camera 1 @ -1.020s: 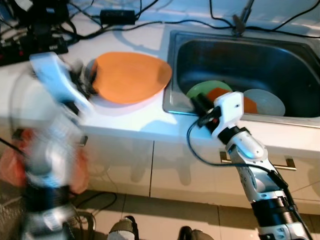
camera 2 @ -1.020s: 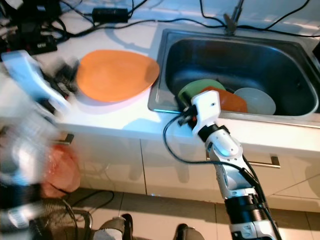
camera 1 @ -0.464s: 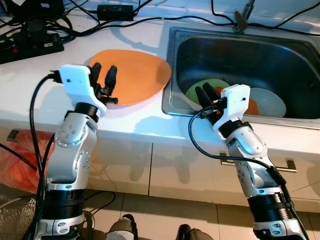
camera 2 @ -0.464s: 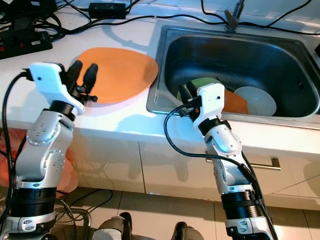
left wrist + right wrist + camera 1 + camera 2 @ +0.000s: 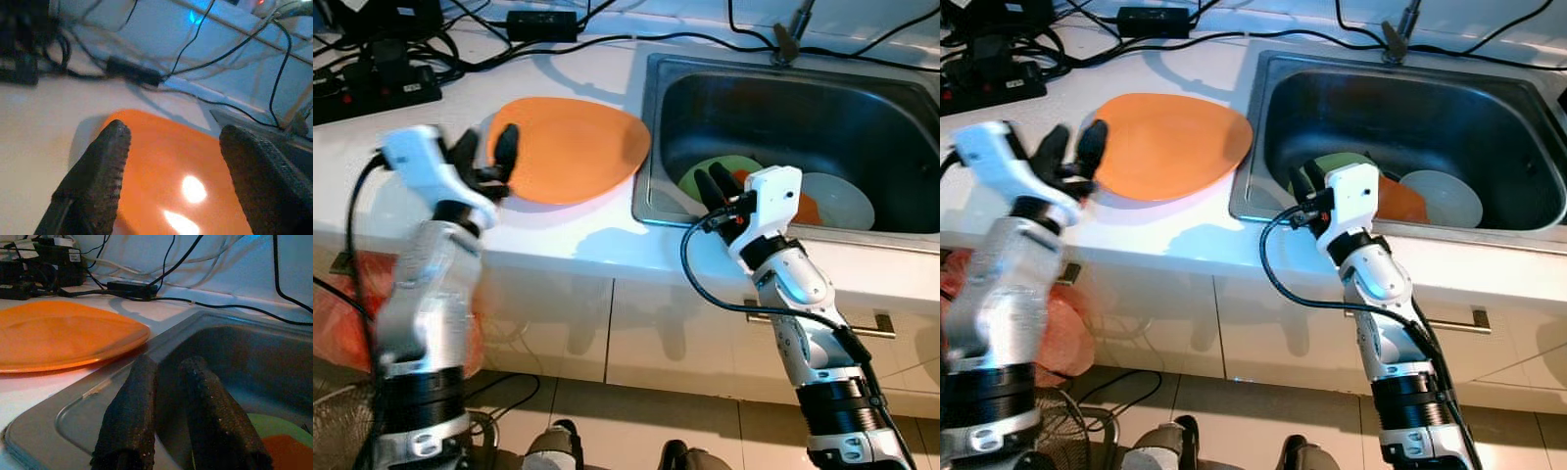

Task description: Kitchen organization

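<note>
A broad, glossy orange plate (image 5: 570, 147) is lying on the white counter (image 5: 568, 230) just beside the steel sink (image 5: 651, 127). The left gripper (image 5: 487, 152) is hovering at the plate's near edge, its ridged black fingers (image 5: 105, 161) spread wide. The right gripper (image 5: 715, 184) is poised over the sink's front rim, fingers nearly closed, holding nothing. A green plate (image 5: 729, 168), an orange piece (image 5: 803, 208) and a pale bowl (image 5: 842, 199) are sitting in the sink.

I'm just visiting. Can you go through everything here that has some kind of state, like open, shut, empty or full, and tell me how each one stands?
Left gripper: jaws open, empty, at the orange plate's edge.
Right gripper: jaws nearly shut, empty, at the sink's front rim.
Orange plate: flat on the counter.
Sink: holds a green plate, an orange dish and a white plate.
</note>
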`<state>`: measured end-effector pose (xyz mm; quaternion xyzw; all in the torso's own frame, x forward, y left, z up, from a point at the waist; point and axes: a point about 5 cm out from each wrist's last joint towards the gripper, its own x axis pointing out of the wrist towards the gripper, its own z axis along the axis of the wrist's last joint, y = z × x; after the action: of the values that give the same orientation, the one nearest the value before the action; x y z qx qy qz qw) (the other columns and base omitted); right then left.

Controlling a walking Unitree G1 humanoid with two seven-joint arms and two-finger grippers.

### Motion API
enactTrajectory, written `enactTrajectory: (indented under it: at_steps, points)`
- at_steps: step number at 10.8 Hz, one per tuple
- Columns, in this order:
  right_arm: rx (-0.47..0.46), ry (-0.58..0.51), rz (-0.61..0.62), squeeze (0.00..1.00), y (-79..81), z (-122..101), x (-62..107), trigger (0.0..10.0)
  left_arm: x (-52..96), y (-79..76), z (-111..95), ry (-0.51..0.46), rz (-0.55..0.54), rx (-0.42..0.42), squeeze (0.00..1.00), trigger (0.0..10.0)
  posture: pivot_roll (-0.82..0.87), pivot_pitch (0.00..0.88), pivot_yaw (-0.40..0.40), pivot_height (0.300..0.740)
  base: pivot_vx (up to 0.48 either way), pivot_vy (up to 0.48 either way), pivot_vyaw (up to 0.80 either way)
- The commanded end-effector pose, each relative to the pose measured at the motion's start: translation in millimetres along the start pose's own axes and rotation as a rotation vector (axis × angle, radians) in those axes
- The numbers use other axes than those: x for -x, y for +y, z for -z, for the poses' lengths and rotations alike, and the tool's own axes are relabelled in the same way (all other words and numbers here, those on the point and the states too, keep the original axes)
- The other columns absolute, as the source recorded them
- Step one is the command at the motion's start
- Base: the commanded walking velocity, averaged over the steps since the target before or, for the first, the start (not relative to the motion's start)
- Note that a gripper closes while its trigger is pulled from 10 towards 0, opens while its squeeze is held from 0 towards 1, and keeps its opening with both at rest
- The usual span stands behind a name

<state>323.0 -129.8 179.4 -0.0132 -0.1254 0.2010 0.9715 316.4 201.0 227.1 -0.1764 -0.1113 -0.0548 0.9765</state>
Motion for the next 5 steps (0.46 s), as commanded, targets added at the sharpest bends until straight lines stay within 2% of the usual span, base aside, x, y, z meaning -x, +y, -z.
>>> enactTrajectory:
  at_steps: [1,2,3,4,5]
  points:
    - [0.007,-0.007,0.013,0.00,-3.5,0,0.9,10.0,0.6,0.1,-8,0.024,0.001,0.038,1.00,10.0,0.22,0.158,-0.015,0.740,0.000,0.000,0.00]
    - [0.009,-0.005,0.010,0.00,-3.2,0,0.9,10.0,1.8,4.6,-15,0.053,0.013,0.111,1.00,10.0,0.22,0.159,-0.015,0.740,0.000,0.000,0.00]
    - [0.008,-0.004,0.008,0.00,-2.7,0,0.8,10.0,2.8,5.9,-15,0.116,0.037,0.099,1.00,10.0,0.23,0.158,-0.015,0.740,0.000,0.000,0.00]
    - [0.008,-0.002,0.001,0.00,-1.0,1,0.2,10.0,3.6,11.3,-14,0.168,0.007,0.100,0.00,10.0,0.23,0.160,-0.014,0.740,0.000,0.000,0.00]
    - [0.009,-0.001,-0.002,0.00,-0.9,1,0.5,10.0,6.3,19.7,-14,0.222,-0.037,0.133,0.00,10.0,0.23,0.166,-0.015,0.740,0.000,0.000,0.00]
